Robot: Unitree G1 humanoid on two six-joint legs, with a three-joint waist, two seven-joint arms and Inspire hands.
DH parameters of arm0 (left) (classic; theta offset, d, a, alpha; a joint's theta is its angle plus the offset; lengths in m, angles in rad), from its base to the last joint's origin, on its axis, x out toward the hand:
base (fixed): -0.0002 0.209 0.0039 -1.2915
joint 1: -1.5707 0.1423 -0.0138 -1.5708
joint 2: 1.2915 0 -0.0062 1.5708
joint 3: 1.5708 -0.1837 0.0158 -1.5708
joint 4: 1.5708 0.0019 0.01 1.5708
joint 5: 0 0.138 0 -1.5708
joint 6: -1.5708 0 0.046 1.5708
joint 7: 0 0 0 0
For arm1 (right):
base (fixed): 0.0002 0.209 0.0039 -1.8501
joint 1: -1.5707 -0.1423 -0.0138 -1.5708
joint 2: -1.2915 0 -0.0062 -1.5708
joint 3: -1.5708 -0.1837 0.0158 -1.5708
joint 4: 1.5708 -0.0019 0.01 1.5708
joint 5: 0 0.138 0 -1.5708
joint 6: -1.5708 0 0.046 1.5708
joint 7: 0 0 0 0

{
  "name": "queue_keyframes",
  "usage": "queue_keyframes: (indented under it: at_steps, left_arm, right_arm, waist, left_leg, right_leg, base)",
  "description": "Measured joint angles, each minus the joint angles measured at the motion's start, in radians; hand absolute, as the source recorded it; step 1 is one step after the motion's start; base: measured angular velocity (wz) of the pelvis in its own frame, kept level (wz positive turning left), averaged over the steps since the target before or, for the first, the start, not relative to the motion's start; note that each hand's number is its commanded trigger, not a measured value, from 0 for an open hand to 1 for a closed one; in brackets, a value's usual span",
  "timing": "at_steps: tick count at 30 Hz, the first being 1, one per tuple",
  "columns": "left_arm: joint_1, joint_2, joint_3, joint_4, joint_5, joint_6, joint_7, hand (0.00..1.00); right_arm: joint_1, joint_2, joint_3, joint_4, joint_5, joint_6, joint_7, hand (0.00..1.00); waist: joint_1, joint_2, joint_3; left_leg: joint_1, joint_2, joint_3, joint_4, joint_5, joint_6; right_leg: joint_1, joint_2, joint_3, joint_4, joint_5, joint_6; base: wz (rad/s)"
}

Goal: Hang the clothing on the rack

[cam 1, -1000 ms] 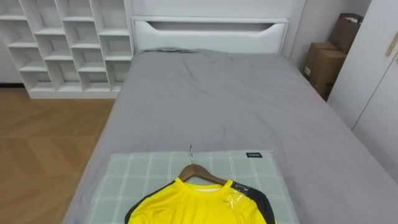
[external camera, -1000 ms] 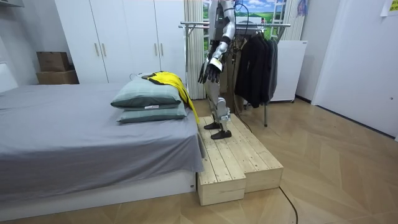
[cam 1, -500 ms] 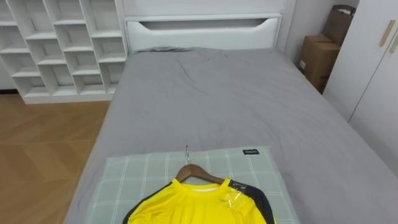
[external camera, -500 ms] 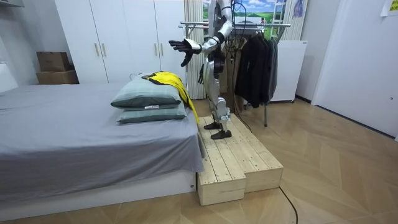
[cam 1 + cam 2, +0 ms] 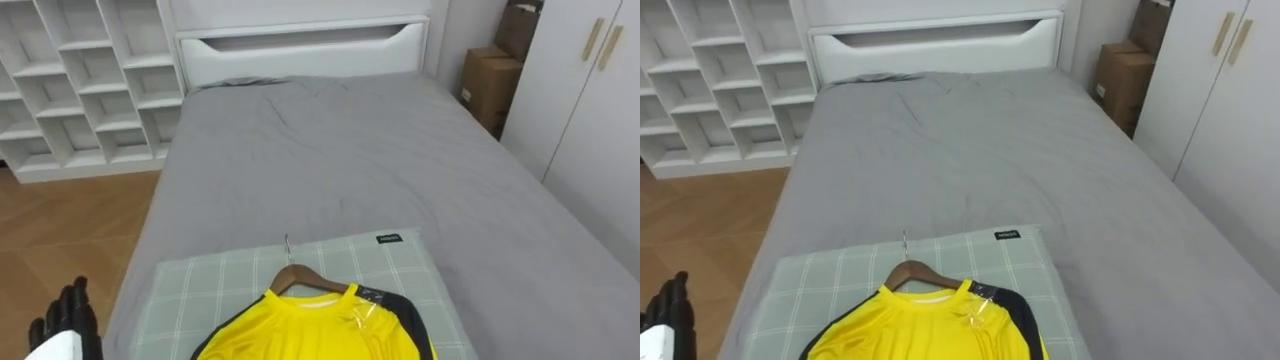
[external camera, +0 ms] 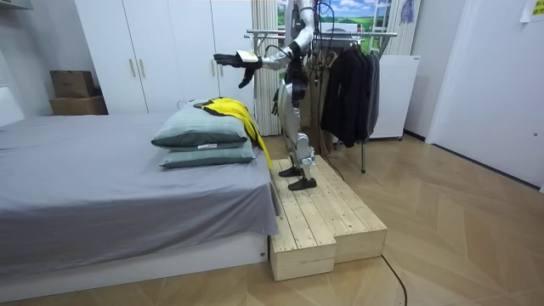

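Observation:
A yellow shirt (image 5: 310,325) with dark trim lies on a wooden hanger (image 5: 300,277) on top of the green checked pillow (image 5: 200,290) at the foot of the bed. The hanger's metal hook (image 5: 287,245) points toward the headboard. My left hand (image 5: 68,315) shows at the lower left, open, with straight fingers, well left of the shirt and touching nothing. In the room view the left hand (image 6: 231,61) is stretched out above the shirt (image 6: 234,110) and the stacked pillows (image 6: 200,136). My right hand (image 6: 278,100) hangs at my side.
I stand on a wooden platform (image 6: 319,221) at the foot of the grey bed (image 5: 330,150). Behind me is a clothes rack (image 6: 340,36) with dark garments (image 6: 348,85). White shelves (image 5: 70,80) stand left of the bed; cardboard boxes (image 5: 490,85) and a wardrobe (image 5: 580,90) stand to the right.
My left arm rose from hanging at my side to stretching out over the pillows, and the hand came into the eye view at lower left. The head camera shifted slightly.

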Motion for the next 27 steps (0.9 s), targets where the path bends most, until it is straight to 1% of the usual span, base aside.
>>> queue_keyframes:
  at_steps: [3, 8, 9, 14, 16, 20, 25, 27]
  left_arm:
    - [-0.004, 0.01, -0.002, -0.02, 0.007, 0.001, -0.028, 0.0]
    - [-0.004, 0.012, -0.002, -0.02, 0.079, 0.004, -0.058, 0.0]
    - [-0.004, 0.014, -0.002, -0.02, 0.081, 0.006, -0.065, 0.0]
    - [-0.004, 0.026, -0.02, -0.019, 0.081, 0.019, -0.078, 0.0]
    - [-0.004, 0.027, -0.02, -0.019, 0.081, 0.022, -0.091, 0.0]
    - [-0.007, 0.027, -0.025, -0.018, 0.079, 0.037, -0.098, 0.0]
    - [-0.015, 0.027, -0.039, -0.015, 0.08, 0.042, -0.138, 0.0]
    - [-0.02, 0.027, -0.04, -0.014, 0.08, 0.052, -0.148, 0.0]
  right_arm:
    - [-0.005, -0.002, -0.003, 0.005, -0.003, 0.0, 0.01, 0.0]
    - [-0.023, 0.0, -0.011, 0.027, -0.022, 0.0, 0.021, 0.0]
    - [-0.024, 0.0, -0.01, 0.027, -0.022, 0.0, 0.026, 0.0]
    - [-0.023, 0.0, -0.01, 0.027, -0.022, 0.0, 0.034, 0.0]
    - [-0.022, 0.0, -0.01, 0.027, -0.022, 0.0, 0.034, 0.0]
    - [-0.021, 0.0, -0.011, 0.027, -0.023, 0.0, 0.03, 0.0]
    - [-0.022, 0.0, -0.011, 0.027, -0.029, 0.0, 0.02, 0.0]
    - [-0.022, 0.0, -0.011, 0.027, -0.029, 0.0, 0.012, 0.0]
  waist:
    - [-0.006, 0.0, 0.0007]
    - [-0.019, -0.005, 0.0011]
    - [-0.022, -0.006, 0.0001]
    - [-0.024, -0.013, 0.0014]
    - [-0.024, -0.014, 0.001]
    - [-0.027, -0.013, 0.001]
    - [-0.027, -0.013, 0.0009]
    - [-0.027, -0.012, 0.0006]
  left_leg:
    - [-0.005, -0.003, 0.004, 0.0, 0.0, 0.0]
    - [-0.005, -0.002, 0.01, 0.0, 0.0, 0.0]
    - [-0.005, -0.002, 0.011, 0.0, 0.0, 0.0]
    - [-0.005, -0.002, 0.012, 0.0, 0.0, 0.0]
    - [-0.005, -0.002, 0.012, 0.0, 0.0, 0.0]
    - [-0.005, -0.001, 0.012, 0.0, 0.0, 0.0]
    - [-0.005, -0.001, 0.015, 0.0, 0.0, 0.0]
    - [-0.004, -0.001, 0.017, 0.0, 0.0, 0.0]
  right_leg:
    - [-0.007, 0.001, 0.003, 0.001, 0.0, 0.0]
    - [-0.011, 0.0, 0.004, 0.0, -0.001, -0.001]
    - [-0.011, 0.0, 0.005, 0.0, -0.001, -0.001]
    - [-0.012, 0.0, 0.006, 0.0, -0.001, -0.001]
    - [-0.012, 0.0, 0.006, 0.0, -0.001, -0.001]
    - [-0.012, 0.0, 0.004, 0.001, -0.001, -0.001]
    - [-0.012, 0.0, 0.006, 0.002, 0.0, -0.001]
    - [-0.013, 0.001, 0.009, 0.002, 0.0, -0.001]
  base:
    - [-0.07]
    - [-0.04]
    - [0.0]
    - [0.0]
    - [0.0]
    - [0.0]
    - [0.0]
    - [0.0]
